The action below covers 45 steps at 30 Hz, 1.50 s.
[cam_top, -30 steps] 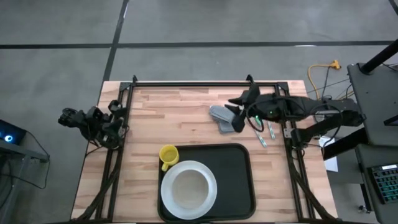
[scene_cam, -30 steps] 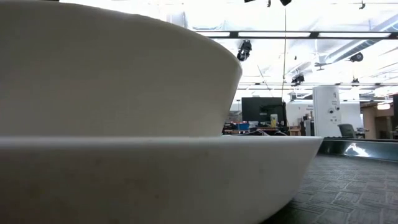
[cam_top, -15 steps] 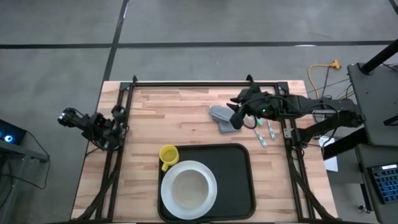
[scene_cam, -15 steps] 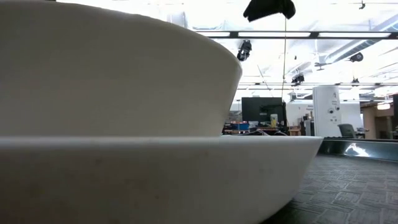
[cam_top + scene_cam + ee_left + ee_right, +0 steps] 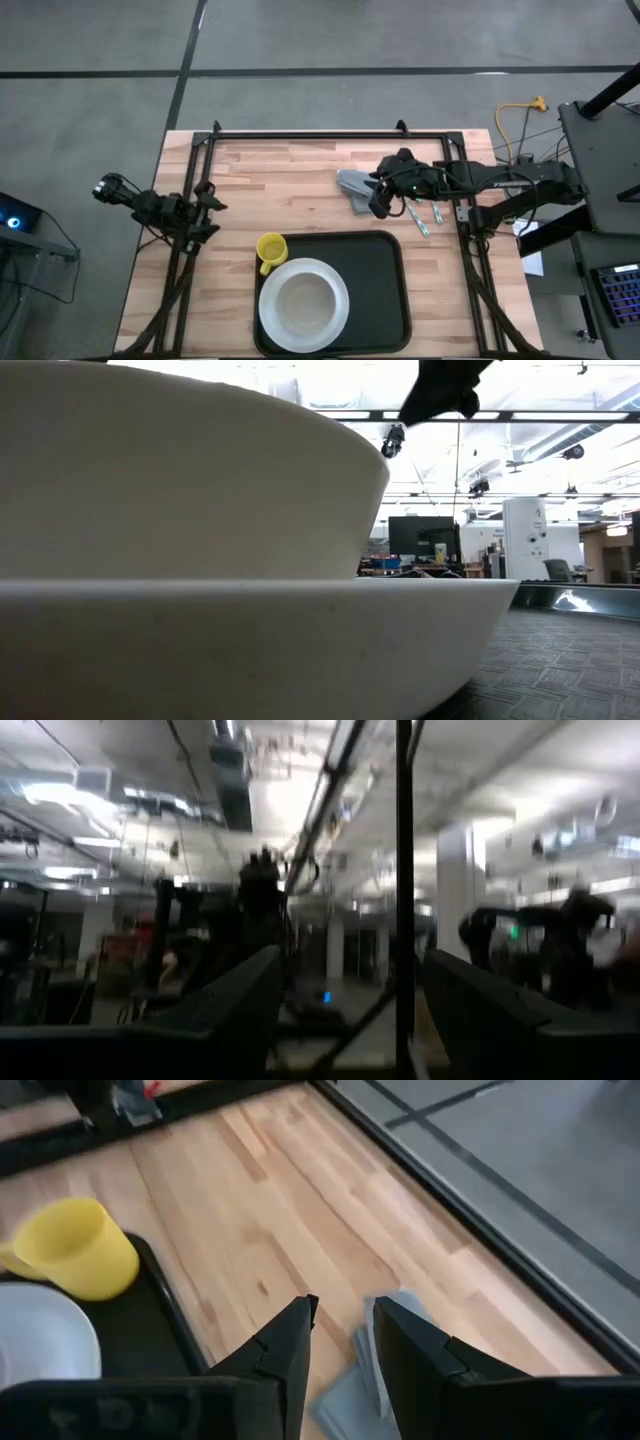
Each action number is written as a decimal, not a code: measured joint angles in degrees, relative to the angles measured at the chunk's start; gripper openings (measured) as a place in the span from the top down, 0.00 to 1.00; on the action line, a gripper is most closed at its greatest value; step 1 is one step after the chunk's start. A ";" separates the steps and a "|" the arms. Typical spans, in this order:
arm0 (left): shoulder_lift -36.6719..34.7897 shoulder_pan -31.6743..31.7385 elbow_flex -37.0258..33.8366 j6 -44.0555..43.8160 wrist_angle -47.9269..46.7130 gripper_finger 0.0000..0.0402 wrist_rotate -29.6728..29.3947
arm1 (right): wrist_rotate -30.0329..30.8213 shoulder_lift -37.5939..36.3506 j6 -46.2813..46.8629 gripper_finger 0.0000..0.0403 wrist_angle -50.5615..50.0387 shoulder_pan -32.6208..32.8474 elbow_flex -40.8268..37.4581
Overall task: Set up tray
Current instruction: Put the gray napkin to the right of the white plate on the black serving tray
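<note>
Hovering over the folded grey napkin (image 5: 354, 188) near the bench's far right edge, the right gripper (image 5: 380, 196) had its fingers slightly apart. A shallow pinch risked peeling one layer. The tray (image 5: 385, 285) sat at the near edge. The left gripper (image 5: 205, 205) was moving, part open, at the left edge.

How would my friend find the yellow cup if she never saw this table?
Start at the big flat black rectangular tray on the near part of the light wooden table. On its left half sits a round white plate; the small yellow plastic cup stands at the tray's far left corner, just beyond the plate. It is the only yellow thing there.
</note>
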 joint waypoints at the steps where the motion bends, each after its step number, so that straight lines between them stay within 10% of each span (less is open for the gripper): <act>1: -0.02 0.00 0.00 0.28 -2.71 0.44 0.00 | 0.00 0.00 0.06 0.75 -0.07 0.00 -0.80; 13: 0.06 0.00 0.14 -4.60 -27.07 0.44 0.10 | -0.02 0.00 -0.02 0.75 0.02 0.04 -4.98; 45: 0.94 0.00 0.15 -4.66 -27.30 0.44 0.00 | 0.00 0.00 -21.89 0.75 2.18 0.02 -5.78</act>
